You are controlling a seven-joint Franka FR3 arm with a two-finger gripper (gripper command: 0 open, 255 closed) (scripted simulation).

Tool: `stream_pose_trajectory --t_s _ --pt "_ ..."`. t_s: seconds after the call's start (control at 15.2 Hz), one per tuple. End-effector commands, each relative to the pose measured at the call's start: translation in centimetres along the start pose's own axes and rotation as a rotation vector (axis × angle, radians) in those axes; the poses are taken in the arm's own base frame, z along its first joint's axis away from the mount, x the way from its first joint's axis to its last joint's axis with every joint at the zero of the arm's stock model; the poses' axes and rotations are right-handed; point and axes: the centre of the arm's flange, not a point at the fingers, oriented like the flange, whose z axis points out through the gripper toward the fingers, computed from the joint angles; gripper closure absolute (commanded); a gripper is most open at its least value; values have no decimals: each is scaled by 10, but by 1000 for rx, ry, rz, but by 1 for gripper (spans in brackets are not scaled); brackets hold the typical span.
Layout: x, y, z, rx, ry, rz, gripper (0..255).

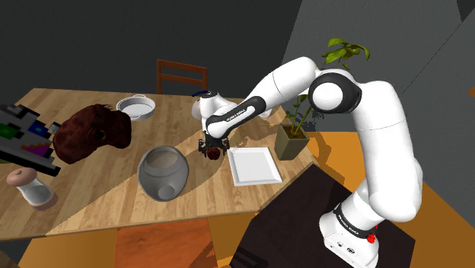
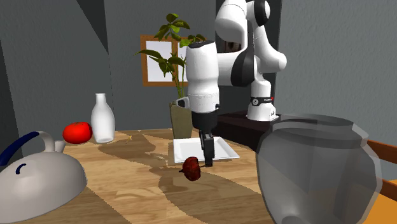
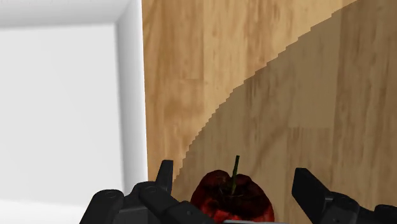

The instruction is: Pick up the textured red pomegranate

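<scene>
A wooden worktop (image 1: pixel 91 205) is carrying everything. A white arm (image 1: pixel 380 137) is reaching down over it. A white square tray (image 1: pixel 253 166) is lying just beside the gripper (image 3: pixel 234 173), whose black jaws are standing spread on either side of a dark red pomegranate (image 3: pixel 232 198). The fruit is looking round, with no clear long axis. Its thin green stalk is pointing roughly along the tray's edge.

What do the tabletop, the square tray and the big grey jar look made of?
Tabletop: wood with a matte finish, going by the visible grain streaks. Square tray: plain white and smooth, so its material is unclear. Grey jar: smooth and somewhat see-through, perhaps glass.
</scene>
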Motion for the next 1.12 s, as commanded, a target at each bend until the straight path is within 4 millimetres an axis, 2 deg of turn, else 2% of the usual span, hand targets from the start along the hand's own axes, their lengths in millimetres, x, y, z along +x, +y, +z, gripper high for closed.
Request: stream_pose_trajectory --t_s 0.0,0.26,0.4,0.46,1.06 --pt "2 -3 11 0 0 4 0" --pt "4 -7 32 0 0 4 0" --pt "4 -7 35 0 0 4 0" --pt "3 -7 35 0 0 4 255" --pt "4 -7 35 0 0 4 255"
